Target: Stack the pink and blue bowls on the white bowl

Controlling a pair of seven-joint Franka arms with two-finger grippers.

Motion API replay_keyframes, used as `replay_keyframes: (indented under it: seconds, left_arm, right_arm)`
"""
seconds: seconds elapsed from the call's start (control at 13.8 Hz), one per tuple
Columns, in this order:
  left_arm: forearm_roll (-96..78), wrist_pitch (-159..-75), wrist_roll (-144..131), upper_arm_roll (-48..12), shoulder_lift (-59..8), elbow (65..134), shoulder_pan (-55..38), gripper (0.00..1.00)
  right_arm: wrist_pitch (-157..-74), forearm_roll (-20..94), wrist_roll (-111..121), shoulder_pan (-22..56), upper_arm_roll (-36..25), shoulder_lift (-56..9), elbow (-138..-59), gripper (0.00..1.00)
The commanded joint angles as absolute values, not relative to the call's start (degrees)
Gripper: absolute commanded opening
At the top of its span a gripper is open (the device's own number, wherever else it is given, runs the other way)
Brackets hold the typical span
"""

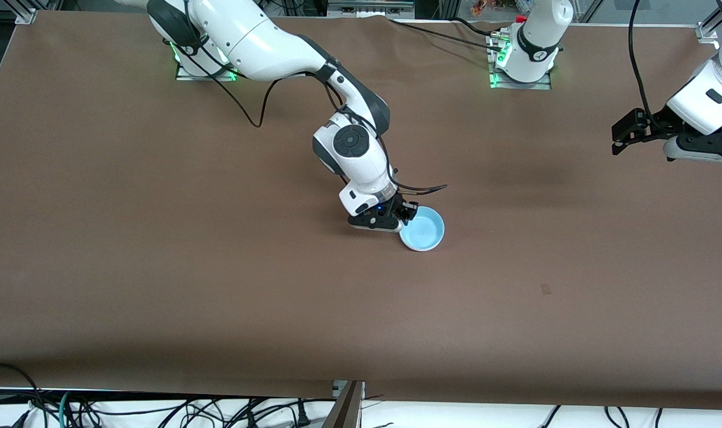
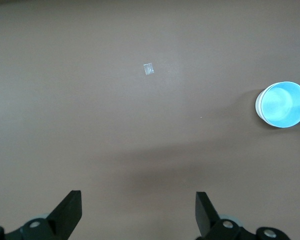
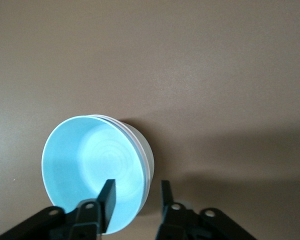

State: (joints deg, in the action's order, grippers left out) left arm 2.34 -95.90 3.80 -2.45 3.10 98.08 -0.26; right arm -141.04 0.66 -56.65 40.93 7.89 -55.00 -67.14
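Near the middle of the brown table [image 1: 158, 285], the blue bowl [image 1: 423, 230] sits nested on top of the stack, a white rim showing beneath it; pink cannot be made out. The right gripper [image 1: 406, 215] straddles the rim, one finger inside and one outside, parted and not pinching. The left gripper [image 1: 622, 138] waits wide open over bare table toward the left arm's end, well apart.

The round sky-blue plastic bowl [image 1: 423, 232] looks smooth with a soft satin sheen, white plastic wall [image 3: 142, 145] beneath its rim. The brown worktop [image 1: 158, 267] is matt, cloth-like. Both arms wear glossy white plastic shells with matt black hands
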Motion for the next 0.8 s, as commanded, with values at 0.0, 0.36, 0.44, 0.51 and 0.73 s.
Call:
replay_keyframes:
  seconds: [0.0, 0.36, 0.44, 0.51, 0.73]
  left_arm:
    - [1.67, -94.22, 3.6, -2.29, 2.29, 96.33, -0.09, 1.0]
    - [1.67, -92.81, 3.52, -2.29, 2.37, 96.15, -0.09, 1.0]
    - [1.67, -92.81, 3.52, -2.29, 2.29, 95.89, -0.09, 1.0]
    - [1.67, -92.9, 3.52, -2.29, 2.2, 95.71, -0.17, 1.0]
    - [1.67, -92.81, 3.6, -2.29, 2.2, 95.62, -0.18, 1.0]
  right_arm:
    - [-133.62, -0.09, -56.96, 41.05, 7.3, -54.5, -62.59, 1.0]
    - [-117.28, -0.88, -41.96, 34.82, 7.47, -46.86, -61.44, 1.0]
    - [-113.5, -1.14, -38.97, 33.33, 7.38, -45.37, -61.44, 1.0]
    - [-109.46, -1.4, -35.46, 32.09, 7.21, -43.61, -61.44, 1.0]
    - [-95.84, -2.2, -21.05, 27.88, 5.45, -38.51, -61.44, 1.0]
